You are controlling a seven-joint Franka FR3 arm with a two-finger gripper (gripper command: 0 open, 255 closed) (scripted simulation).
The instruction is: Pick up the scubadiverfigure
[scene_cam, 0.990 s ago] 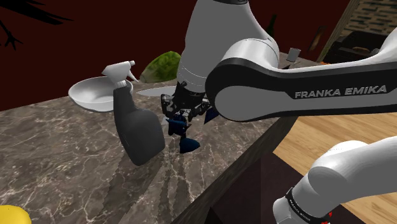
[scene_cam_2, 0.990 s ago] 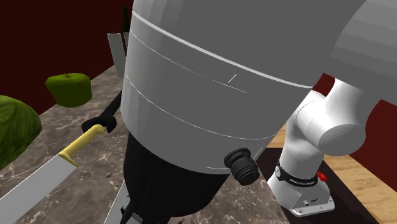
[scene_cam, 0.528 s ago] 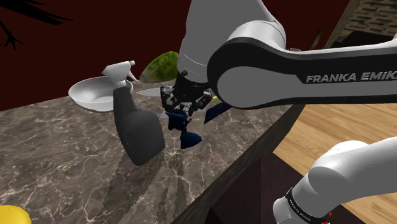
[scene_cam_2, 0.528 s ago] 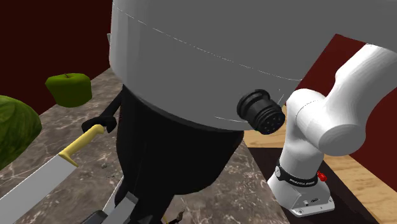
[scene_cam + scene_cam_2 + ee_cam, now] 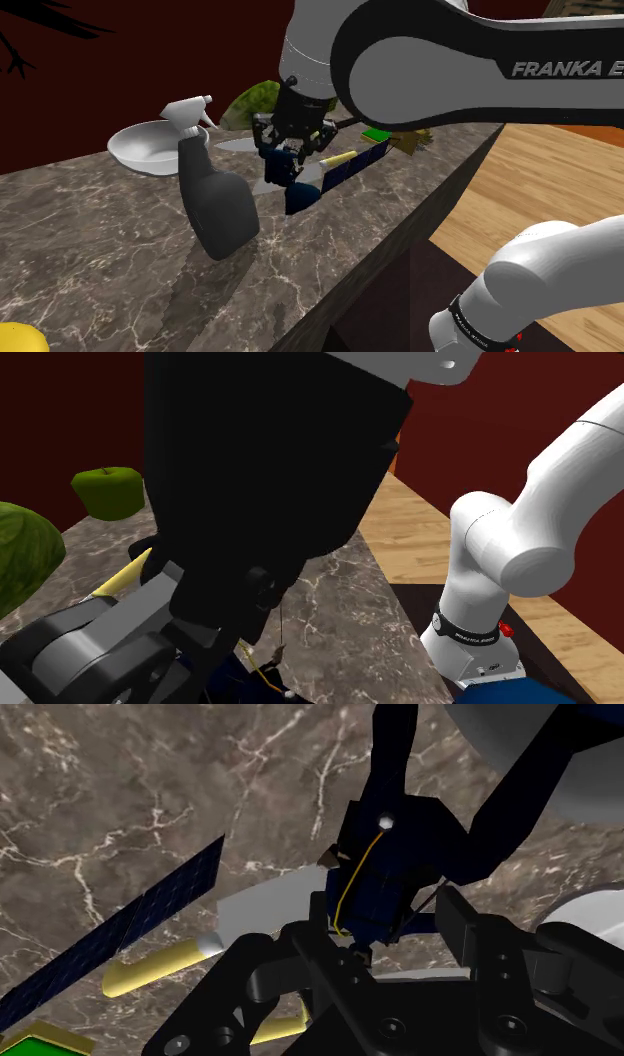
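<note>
The scuba diver figure [image 5: 299, 194] is dark blue, with fins and a thin yellow hose. It hangs just above the marble counter [image 5: 110, 250], clasped by my black gripper [image 5: 285, 168]. In the wrist view the figure [image 5: 385, 864] sits between the two fingers [image 5: 463, 928], its limbs spread out beyond them, and the gripper [image 5: 388, 932] is shut on its body. The white arm arches over it from the shoulder view's right.
A dark grey spray bottle [image 5: 216, 205] with a white head stands close beside the figure. Behind are a white bowl [image 5: 142, 148] and a green cabbage [image 5: 254, 100]. A yellow-handled knife [image 5: 160, 968], a dark blue panel [image 5: 125, 926] and a green apple [image 5: 108, 490] lie nearby. The counter edge drops to a wooden floor [image 5: 540, 190].
The gripper has risen with the figure, whose fins have come up off the counter. The forearm has swung higher, uncovering the knife handle and blue panel.
</note>
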